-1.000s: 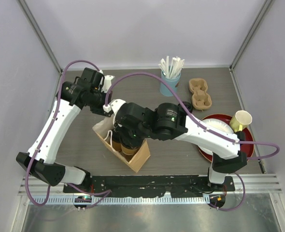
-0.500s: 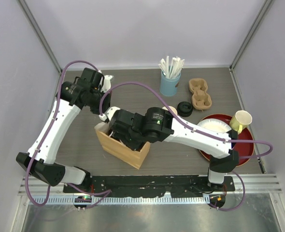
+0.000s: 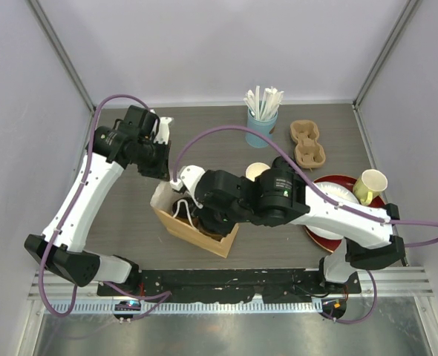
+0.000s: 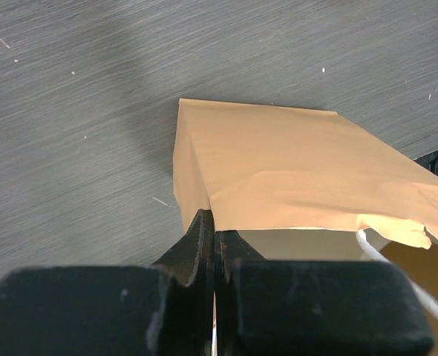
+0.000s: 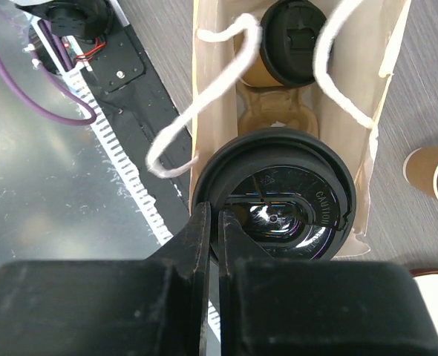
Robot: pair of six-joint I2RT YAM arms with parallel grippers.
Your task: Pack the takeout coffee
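Jaws of the left gripper (image 4: 213, 222) pinch the rim of the paper bag (image 4: 278, 163); those of the right gripper (image 5: 217, 222) clamp the lid edge of a takeout coffee (image 5: 278, 196) at the bag's mouth. Inside the bag a carrier (image 5: 271, 119) holds a second lidded coffee (image 5: 297, 37), and a lidless cup (image 5: 430, 174) stands beside the bag.

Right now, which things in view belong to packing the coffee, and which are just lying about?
Part of the job: paper bag, its edge pinched by the left gripper; held lidded cup in the right gripper; bagged lidded cup; open brown cup on the table.
Lying about: straw cup; spare cup tray; yellow cup; red plate.
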